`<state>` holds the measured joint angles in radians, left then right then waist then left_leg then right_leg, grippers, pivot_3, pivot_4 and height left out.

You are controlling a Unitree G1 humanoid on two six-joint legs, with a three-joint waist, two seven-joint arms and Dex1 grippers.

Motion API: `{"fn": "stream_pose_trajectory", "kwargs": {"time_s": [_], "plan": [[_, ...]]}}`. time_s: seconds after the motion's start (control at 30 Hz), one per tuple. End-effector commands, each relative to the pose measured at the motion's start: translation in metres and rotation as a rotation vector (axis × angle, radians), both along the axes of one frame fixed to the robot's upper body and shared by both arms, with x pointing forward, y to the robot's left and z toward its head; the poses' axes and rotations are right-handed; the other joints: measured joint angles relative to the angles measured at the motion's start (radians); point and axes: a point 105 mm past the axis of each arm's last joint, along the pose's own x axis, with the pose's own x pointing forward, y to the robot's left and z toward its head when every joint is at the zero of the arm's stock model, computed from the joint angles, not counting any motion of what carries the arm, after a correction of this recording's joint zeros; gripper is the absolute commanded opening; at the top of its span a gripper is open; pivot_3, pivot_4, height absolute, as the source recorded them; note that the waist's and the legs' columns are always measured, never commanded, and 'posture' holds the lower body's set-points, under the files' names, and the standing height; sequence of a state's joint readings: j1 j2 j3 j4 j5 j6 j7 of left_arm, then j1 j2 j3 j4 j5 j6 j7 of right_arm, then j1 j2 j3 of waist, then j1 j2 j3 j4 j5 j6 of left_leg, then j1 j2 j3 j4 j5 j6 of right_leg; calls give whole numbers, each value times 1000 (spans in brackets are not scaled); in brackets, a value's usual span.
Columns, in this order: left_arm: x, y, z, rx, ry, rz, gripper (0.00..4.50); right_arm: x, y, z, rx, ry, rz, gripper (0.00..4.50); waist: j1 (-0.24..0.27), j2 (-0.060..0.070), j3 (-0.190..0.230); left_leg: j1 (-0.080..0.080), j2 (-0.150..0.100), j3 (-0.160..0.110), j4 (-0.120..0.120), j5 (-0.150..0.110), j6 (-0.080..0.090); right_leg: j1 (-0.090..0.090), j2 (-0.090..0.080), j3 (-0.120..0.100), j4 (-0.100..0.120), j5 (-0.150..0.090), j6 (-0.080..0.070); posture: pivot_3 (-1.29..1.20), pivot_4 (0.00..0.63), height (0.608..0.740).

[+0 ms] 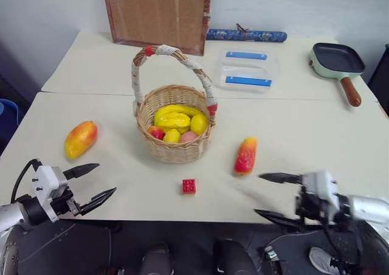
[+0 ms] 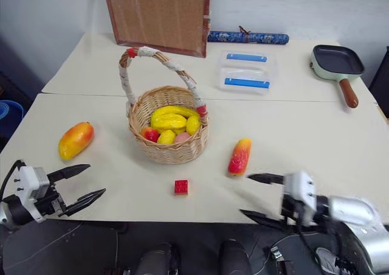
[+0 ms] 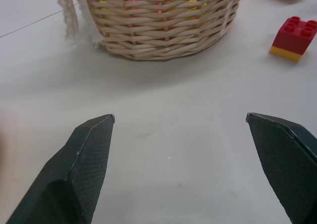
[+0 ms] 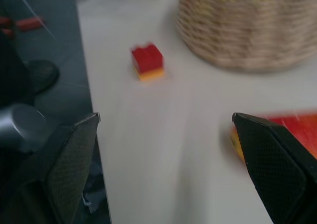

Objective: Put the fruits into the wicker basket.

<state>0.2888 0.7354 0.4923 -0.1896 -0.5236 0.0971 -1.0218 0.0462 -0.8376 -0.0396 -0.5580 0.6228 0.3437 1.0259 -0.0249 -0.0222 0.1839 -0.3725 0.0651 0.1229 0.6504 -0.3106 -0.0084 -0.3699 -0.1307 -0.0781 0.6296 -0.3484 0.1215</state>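
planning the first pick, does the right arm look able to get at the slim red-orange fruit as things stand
Probably yes. The right end effector is open and sits near the slim red-orange fruit, with only bare table between them. The red brick and wicker basket lie off to the side.

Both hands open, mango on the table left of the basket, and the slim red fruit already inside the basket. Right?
Not quite. The slim red fruit is not inside the wicker basket; the left eye view shows it lying on the table to the basket's right. The rest holds: mango left of the basket, left hand and right hand open.
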Motion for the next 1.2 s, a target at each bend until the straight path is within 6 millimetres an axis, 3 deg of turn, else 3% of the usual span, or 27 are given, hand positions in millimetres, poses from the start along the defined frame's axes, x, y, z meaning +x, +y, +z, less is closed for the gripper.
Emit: {"fn": "stream_pose_trajectory", "kwargs": {"time_s": [0.03, 0.1, 0.17, 0.27, 0.4, 0.5, 0.73, 0.83, 1.0, 1.13, 1.2], "plan": [[-6, -16, 5, -25, 11, -82, 4500, 0, 36, -10, -64, 52, 71, 4451, -1, 0, 0, 0, 0, 0, 0, 0, 0, -1, 0, 0, 0, 0, 0, 0, 150, 740], [-12, -28, 4, -56, 40, -139, 4500, 8, 62, -17, -79, 83, 95, 4451, -3, -2, -1, -4, -1, 0, 0, 0, 0, -4, 0, 0, 1, 0, 0, 0, 150, 740], [-14, -34, 3, -62, 49, -161, 4500, 15, 73, -22, -102, 103, 96, 4451, -4, -1, -1, -6, -1, 1, 2, 0, 0, -7, 0, 0, 3, 0, 0, 0, 150, 740], [-19, -46, -1, -59, 66, -204, 4500, 52, 90, -41, -210, 15, 48, 4451, -6, -2, -1, -6, -1, 1, 6, -1, 1, -7, 0, 0, 6, 0, 0, 0, 150, 740], [-17, -52, 2, -69, 63, -216, 4500, 49, 103, -45, -182, 91, 114, 4451, -2, -1, -1, -12, -1, -1, 11, -2, 2, -10, 0, -2, 8, 0, 0, 0, 150, 740], [-17, -51, 3, -63, 57, -227, 4500, 55, 107, -47, -186, 84, 139, 3907, -3, -2, -1, -15, -1, -1, 13, -2, 2, -13, 0, -2, 11, 0, 0, 0, 150, 740], [-12, -66, 11, -73, 18, -316, 4500, 38, 98, -26, -36, 57, 290, 1556, -3, -2, -1, -15, -1, 0, 14, -2, 3, -13, 1, -3, 13, 0, 0, 0, 150, 740], [-10, -81, 13, -14, -31, -415, 4500, 25, 74, -4, 83, 16, 268, 1477, 2, -2, -1, -16, -2, -1, 14, -2, 3, -13, 0, -3, 14, 0, 0, 0, 150, 740], [-1, -105, 32, -51, -127, -517, 4500, 12, 18, 24, 173, 9, 53, 1477, 24, -2, -1, -16, -2, -1, 15, -3, 4, -11, 1, -3, 12, 1, 1, 0, 150, 740], [2, -129, 43, -96, -183, -589, 4500, 33, -86, 20, 77, -48, -393, 1477, 26, -2, -1, -14, -2, -1, 15, -3, 4, -7, 1, -3, 6, 1, 1, 0, 150, 740], [1, -137, 43, -108, -186, -612, 4500, 44, -147, 12, 41, -85, -622, 1477, 26, -2, -1, -14, -5, 0, 15, -3, 4, -6, 2, -2, 5, 1, 2, 0, 150, 740]]}}
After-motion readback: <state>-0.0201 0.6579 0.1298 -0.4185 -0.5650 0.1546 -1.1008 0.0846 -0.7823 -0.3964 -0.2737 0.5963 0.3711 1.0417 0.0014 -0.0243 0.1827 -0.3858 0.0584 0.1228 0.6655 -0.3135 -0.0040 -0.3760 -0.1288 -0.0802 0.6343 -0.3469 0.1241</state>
